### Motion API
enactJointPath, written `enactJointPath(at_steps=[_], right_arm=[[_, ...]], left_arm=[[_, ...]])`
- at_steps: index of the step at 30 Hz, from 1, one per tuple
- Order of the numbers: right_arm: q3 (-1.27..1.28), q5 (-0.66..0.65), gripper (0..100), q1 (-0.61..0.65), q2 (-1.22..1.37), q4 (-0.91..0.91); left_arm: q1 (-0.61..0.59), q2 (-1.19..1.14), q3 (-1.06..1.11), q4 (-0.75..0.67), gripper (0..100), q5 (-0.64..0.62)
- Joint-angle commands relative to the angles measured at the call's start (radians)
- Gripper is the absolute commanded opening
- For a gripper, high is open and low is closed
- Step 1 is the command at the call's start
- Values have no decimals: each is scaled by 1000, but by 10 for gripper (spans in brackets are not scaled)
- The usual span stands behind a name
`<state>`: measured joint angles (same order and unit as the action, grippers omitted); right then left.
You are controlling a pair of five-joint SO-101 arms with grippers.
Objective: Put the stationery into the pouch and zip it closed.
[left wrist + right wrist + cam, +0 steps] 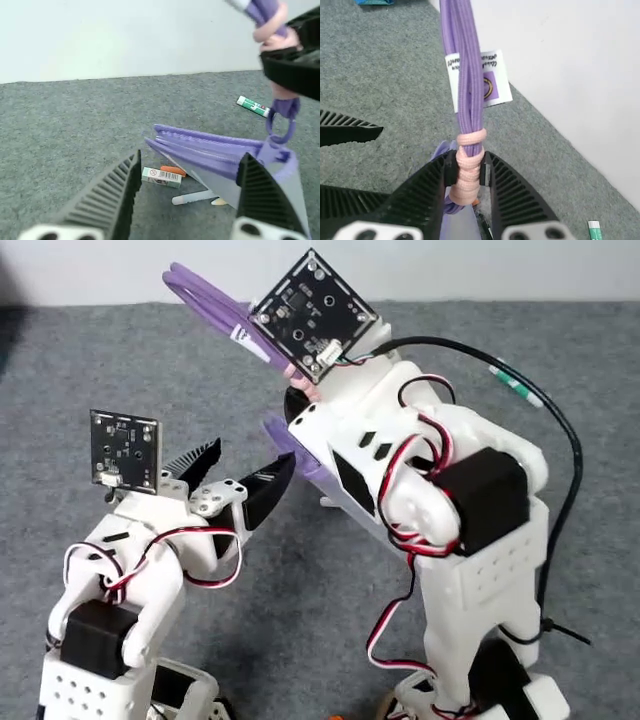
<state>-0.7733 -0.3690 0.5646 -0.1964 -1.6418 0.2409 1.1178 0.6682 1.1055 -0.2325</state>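
My right gripper [468, 161] is shut on the pink-bound part of the purple pouch's cord [465, 75], which carries a white label [487, 80]. The purple pouch [220, 155] hangs from that cord, its lower end at the grey mat and its mouth slightly parted. My left gripper [191, 161] stands open just in front of the pouch, touching nothing. Under the pouch's edge lie a white boxed eraser [161, 177], an orange piece [173, 170] and a white pen [193, 198]. A green-and-white stick [253, 106] lies farther off. From above, the right gripper [300, 390] holds the cord [205, 290] up and the left gripper [252, 455] sits beside the pouch [285, 435].
Grey mat [120, 360] covers the table up to a white wall behind. The green-and-white stick [515, 386] lies at the back right, beyond the right arm's black cable [560, 430]. Open mat spreads at the back left.
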Motion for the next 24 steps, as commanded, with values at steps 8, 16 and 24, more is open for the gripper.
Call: enactJointPath(at_steps=[8, 16, 24], right_arm=[[-21, 2, 9, 5, -82, -2], [-21, 2, 9, 2, -90, 44], [-20, 0, 9, 7, -68, 150]], left_arm=[[112, -8, 88, -26, 299, 40], [31, 0, 105, -26, 299, 43], [-37, -8, 110, -149, 298, 43]])
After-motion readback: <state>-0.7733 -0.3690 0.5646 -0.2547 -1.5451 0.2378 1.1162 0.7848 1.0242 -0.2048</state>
